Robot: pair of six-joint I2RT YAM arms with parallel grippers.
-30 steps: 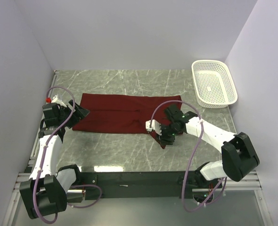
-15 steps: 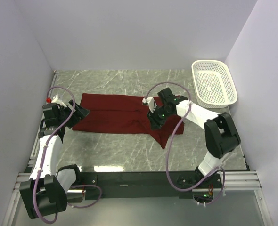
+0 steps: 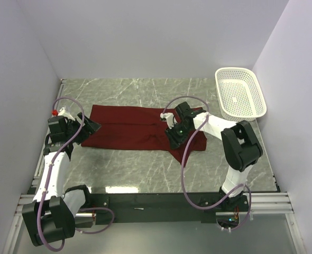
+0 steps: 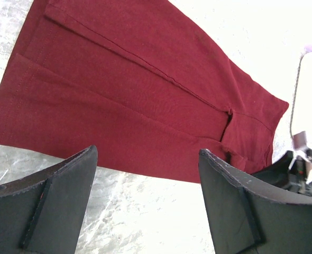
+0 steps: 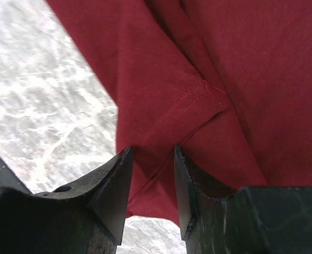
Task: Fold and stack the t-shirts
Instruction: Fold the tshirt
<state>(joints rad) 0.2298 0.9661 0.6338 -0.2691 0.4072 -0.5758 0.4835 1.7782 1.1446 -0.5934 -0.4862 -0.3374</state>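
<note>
The dark red t-shirt (image 3: 129, 129) lies flat across the middle of the table as a long folded band, with one sleeve (image 3: 185, 153) sticking out toward the near edge at its right end. My right gripper (image 3: 173, 136) is low over that right end. In the right wrist view its jaws (image 5: 153, 149) stand partly apart over the sleeve hem (image 5: 198, 100), with the cloth lying flat beneath them. My left gripper (image 3: 90, 127) hangs just off the shirt's left end. It is wide open (image 4: 148, 153) and nothing is between its fingers.
A white mesh basket (image 3: 239, 94) stands at the back right by the wall. Walls close in the left, back and right sides. The right arm's dark wrist (image 4: 299, 169) shows past the shirt's far end in the left wrist view.
My right gripper has swung from the sleeve at the near side up and back onto the shirt's right end. The shirt and the left arm have stayed in place.
</note>
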